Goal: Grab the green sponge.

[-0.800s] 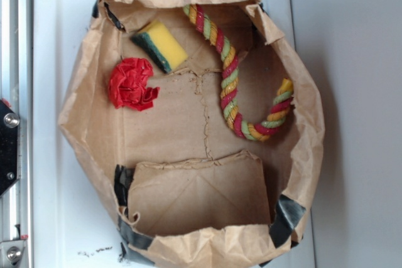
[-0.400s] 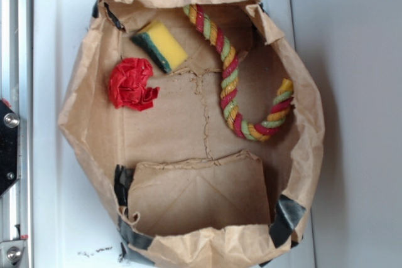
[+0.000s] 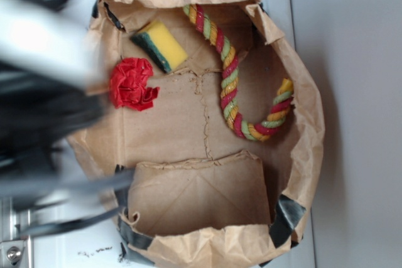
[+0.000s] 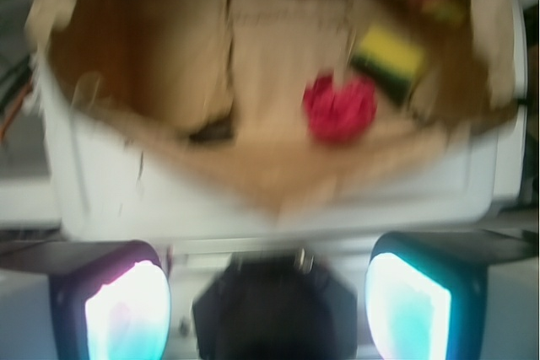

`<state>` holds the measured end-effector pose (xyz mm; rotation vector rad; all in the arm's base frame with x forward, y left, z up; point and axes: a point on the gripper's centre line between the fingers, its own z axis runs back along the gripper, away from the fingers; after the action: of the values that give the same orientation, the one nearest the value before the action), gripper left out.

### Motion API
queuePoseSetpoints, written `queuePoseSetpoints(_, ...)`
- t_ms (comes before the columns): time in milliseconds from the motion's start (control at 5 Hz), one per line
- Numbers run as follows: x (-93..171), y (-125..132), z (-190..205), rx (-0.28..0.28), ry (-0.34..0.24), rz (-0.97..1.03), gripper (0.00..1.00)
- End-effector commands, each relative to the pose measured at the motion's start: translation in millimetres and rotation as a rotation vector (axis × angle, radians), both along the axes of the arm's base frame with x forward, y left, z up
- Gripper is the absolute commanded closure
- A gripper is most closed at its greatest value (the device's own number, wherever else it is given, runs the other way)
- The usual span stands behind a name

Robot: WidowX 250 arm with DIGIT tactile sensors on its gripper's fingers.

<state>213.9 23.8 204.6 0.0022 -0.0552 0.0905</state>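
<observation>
- So the whole scene sits inside a crumpled brown paper bag (image 3: 188,136) that's been opened out into a shallow tub, with its rolled-down walls all around and black tape at a few corners. It rests on a white plastic surface (image 3: 69,224).
- The small rectangular sponge with the yellow foam body and dark green scouring strip (image 3: 159,44) lies on the bag floor near the top-left corner in the exterior view, turned at an angle. The green layer runs along its lower-left long side.
- Just below-left of it is a red wrinkly paper-like ball (image 3: 131,84), close to the sponge but not touching as far as I can see.
- A red, yellow and green twisted rope (image 3: 229,80) runs from the top of the bag down and hooks round to the right, well apart from the sponge.
- The robot arm (image 3: 44,92) is a big blurry smear over the left side of the exterior view, covering the left wall of the bag. Can't make out any detail on it there.
- The wrist view is blurry too, but the gripper (image 4: 268,301) shows at the bottom of the frame with its two fingers spread wide, one at each side, nothing between them.
- From that wrist cam the gripper is outside the near wall of the bag, with the ball and the sponge (image 4: 388,58) well beyond it, inside the bag.
</observation>
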Motion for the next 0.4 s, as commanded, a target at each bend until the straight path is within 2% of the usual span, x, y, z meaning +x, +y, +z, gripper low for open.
queuePoseSetpoints(0,56,38,-23,0.021,-0.104,0.022,0.0)
queuePoseSetpoints(200,64,45,-46,0.03,-0.103,0.019,0.0)
